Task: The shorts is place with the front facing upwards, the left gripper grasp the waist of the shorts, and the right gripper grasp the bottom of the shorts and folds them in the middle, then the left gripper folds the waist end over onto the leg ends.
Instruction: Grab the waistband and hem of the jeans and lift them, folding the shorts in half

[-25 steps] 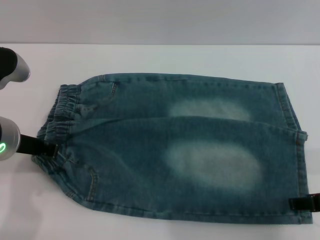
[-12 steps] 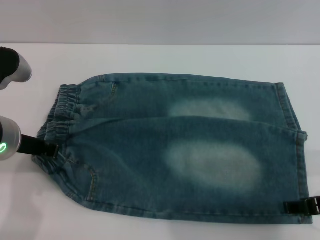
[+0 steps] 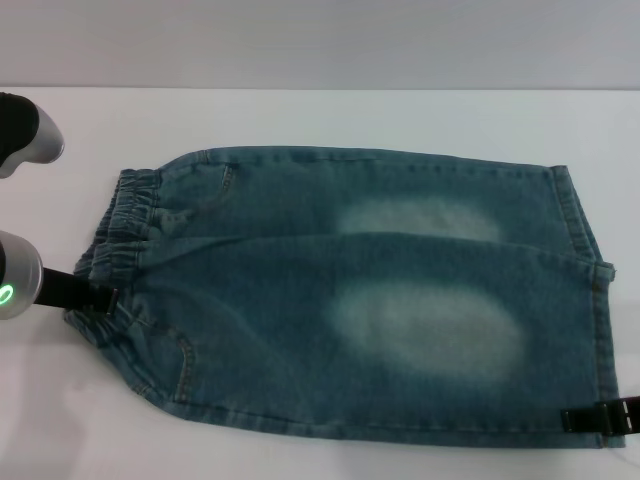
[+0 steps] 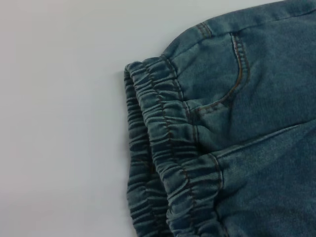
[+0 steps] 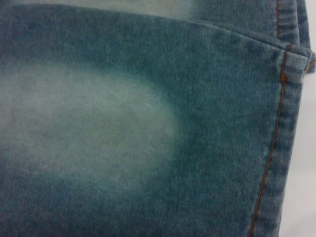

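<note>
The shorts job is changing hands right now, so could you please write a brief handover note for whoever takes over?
Left gripper: at the waistband's near end.
Right gripper: at the near leg hem's corner.
Shorts: flat on the white table, waist to the robot's left, legs to its right.
Done: both grippers placed at their ends.
Left: confirm both grasps, fold in the middle, then fold waist over leg ends.

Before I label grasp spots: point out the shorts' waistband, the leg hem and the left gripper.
waistband (image 4: 163, 148), left wrist view, gathered elastic.
leg hem (image 5: 276, 148), right wrist view, stitched edge.
left gripper (image 3: 92, 296), head view, tip at the waist.
</note>
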